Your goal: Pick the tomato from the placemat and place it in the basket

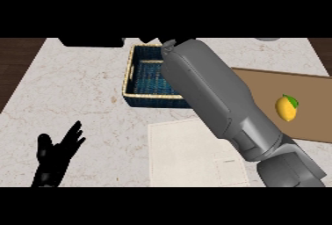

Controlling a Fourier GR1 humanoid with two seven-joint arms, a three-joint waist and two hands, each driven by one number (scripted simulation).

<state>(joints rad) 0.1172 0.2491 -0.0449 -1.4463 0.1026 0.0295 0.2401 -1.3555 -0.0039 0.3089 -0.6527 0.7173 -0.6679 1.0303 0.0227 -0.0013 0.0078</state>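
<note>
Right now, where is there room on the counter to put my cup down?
The widest bare patch is the counter left of the basket, above the left hand. The placemat also shows bare room. It is crowded on the right: the right forearm crosses the basket, and a lemon sits on the board.

R forearm (224, 101) over basket (144, 83)

you see the blue woven basket (146, 83) with its tan rim beyond the pale placemat (188, 154); no tomato shows.
</note>
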